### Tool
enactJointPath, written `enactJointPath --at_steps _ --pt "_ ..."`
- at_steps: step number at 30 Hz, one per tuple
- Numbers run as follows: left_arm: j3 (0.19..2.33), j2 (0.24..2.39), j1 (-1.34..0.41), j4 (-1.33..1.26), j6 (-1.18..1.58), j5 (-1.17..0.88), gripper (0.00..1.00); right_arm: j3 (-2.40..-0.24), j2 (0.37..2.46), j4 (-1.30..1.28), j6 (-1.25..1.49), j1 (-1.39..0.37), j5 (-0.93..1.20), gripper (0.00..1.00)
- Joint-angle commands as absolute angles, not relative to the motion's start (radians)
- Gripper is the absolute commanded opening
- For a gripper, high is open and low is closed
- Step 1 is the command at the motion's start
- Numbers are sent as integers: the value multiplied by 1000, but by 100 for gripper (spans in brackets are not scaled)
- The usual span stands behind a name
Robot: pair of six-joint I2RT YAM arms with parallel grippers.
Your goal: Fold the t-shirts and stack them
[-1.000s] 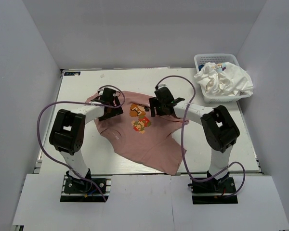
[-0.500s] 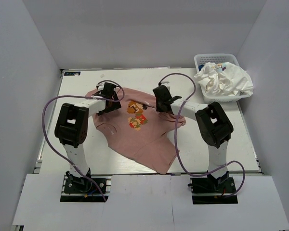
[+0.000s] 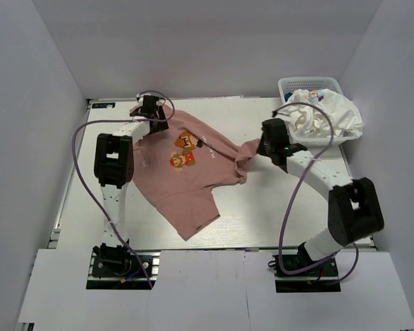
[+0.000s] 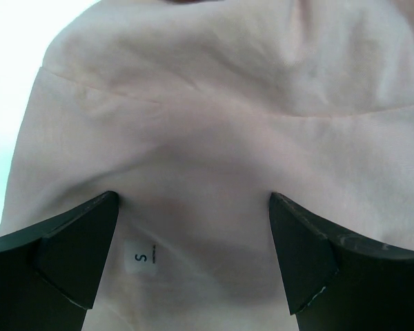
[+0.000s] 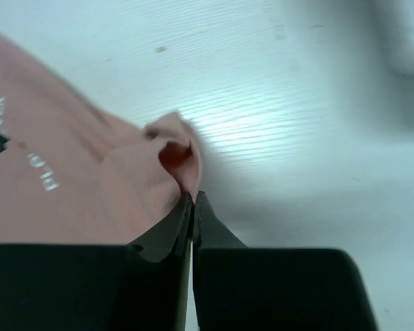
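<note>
A dusty pink t-shirt (image 3: 186, 186) lies spread on the white table (image 3: 290, 207), its orange-red print (image 3: 182, 152) facing up. My left gripper (image 3: 150, 114) sits over the shirt's far-left corner. In the left wrist view that gripper (image 4: 192, 207) is open, its fingers (image 4: 76, 255) wide apart over pink cloth (image 4: 214, 103) with an "S" size label (image 4: 139, 258). My right gripper (image 3: 263, 146) is at the shirt's right edge. The right wrist view shows this gripper (image 5: 193, 198) shut on a pinched fold of pink cloth (image 5: 174, 153). A crumpled white t-shirt (image 3: 324, 117) fills the basket.
A white plastic basket (image 3: 288, 84) stands at the table's back right corner, close to my right arm. White walls enclose the table on three sides. Purple cables loop off both arms above the table.
My right gripper has shut on the pink shirt's edge and moved right with it. My left gripper has moved toward the far left. The shirt has shifted toward the back and stretched out sideways.
</note>
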State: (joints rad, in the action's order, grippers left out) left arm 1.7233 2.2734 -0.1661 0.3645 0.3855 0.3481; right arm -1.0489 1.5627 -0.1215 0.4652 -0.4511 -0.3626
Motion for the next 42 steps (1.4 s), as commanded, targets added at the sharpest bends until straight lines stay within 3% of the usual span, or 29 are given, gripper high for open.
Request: enactJointPath --at_steps 1,7,15,16,18,19,20,24,27,30,34,42 --pt "1924 2364 -134 365 244 221 100 -948 1481 -144 518 -361 -402 0" --pt "2271 2566 -133 454 189 33 100 -833 1417 -251 626 -229 -431 0" --pt "2315 2540 -133 436 212 -14 100 -808 1388 -388 672 -152 -450 1" --pt "2324 2524 -133 457 212 -24 100 -814 1385 -400 673 -153 -448 14" --pt "2303 2435 -133 477 212 -34 100 -833 1365 -422 680 -158 -428 29" --pt "2255 2395 -133 477 224 -34 100 -842 1358 -434 696 -156 -428 47" --pt "2219 2347 -143 491 254 -34 100 -848 1353 -449 716 -155 -442 84" --pt "1898 2052 -166 503 339 -106 100 -842 1303 -477 736 -160 -428 90" --pt "1389 1748 -184 393 443 -190 100 -799 1255 -428 654 -166 -323 90" --pt "1013 1468 -232 243 553 -282 100 -730 1184 -350 526 -178 -223 90" --pt "819 1284 -296 371 598 -298 100 -724 1203 -345 463 -196 -173 90" --pt "572 1063 -432 598 702 -279 100 -769 1382 -419 523 -212 -351 88"
